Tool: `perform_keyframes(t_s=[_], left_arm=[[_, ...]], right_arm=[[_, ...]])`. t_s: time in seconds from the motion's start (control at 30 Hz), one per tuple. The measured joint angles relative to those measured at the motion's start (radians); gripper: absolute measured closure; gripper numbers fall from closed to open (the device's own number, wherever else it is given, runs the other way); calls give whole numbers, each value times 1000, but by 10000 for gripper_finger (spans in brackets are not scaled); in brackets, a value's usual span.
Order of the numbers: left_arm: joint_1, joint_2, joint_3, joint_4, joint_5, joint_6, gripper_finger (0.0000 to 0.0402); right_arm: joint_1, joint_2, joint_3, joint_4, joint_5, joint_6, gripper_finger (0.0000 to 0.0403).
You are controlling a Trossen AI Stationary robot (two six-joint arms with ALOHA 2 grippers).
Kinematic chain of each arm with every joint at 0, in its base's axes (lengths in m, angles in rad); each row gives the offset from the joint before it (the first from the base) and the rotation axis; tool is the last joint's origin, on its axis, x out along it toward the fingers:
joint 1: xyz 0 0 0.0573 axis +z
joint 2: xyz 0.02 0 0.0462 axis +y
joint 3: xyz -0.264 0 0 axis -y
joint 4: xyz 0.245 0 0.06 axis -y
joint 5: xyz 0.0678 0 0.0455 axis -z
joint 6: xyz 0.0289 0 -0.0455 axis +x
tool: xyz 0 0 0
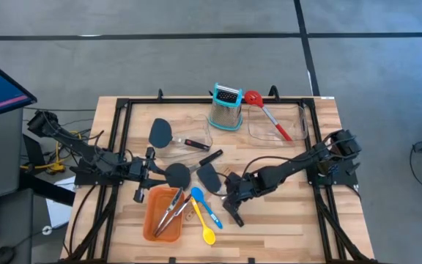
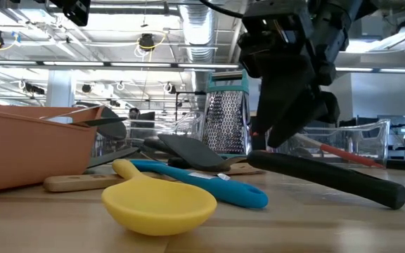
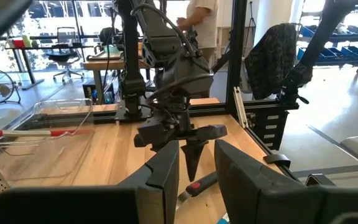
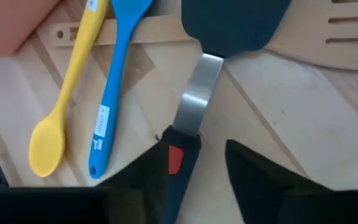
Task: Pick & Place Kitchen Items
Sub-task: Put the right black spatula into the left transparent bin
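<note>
- Hovering low, the right hand (image 1: 233, 209) has its fingers apart over the spatula (image 4: 194, 106) handle.
- It lies flat on the counter (image 1: 284, 220), pointing away toward the other dark spatulas.
- Left hand (image 1: 146, 174) waits farther off, half apart.

Three dark spatulas (image 1: 161, 132) (image 1: 176, 174) (image 1: 209, 176) are being counted, one wooden spatula (image 1: 184, 207), two small spoons, blue (image 1: 205, 206) and yellow (image 1: 204, 222), one red spoon (image 1: 267, 112), one pair of tongs (image 1: 168, 212), one grater (image 1: 226, 107), one orange tray (image 1: 152, 215), two clear bins (image 1: 299, 126) (image 1: 193, 121).
</note>
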Motion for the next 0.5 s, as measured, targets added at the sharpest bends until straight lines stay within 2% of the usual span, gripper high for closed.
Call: perform_keyframes(t_s=[0.13, 0.23, 0.5], left_arm=[[0, 0, 0, 0, 0, 0, 311], [0, 0, 0, 0, 0, 0, 311], [0, 0, 0, 0, 0, 0, 311]], right_arm=[[0, 0, 0, -2, -3, 20, 180], [0, 0, 0, -1, -3, 21, 151], [5, 0, 0, 2, 53, 21, 143]])
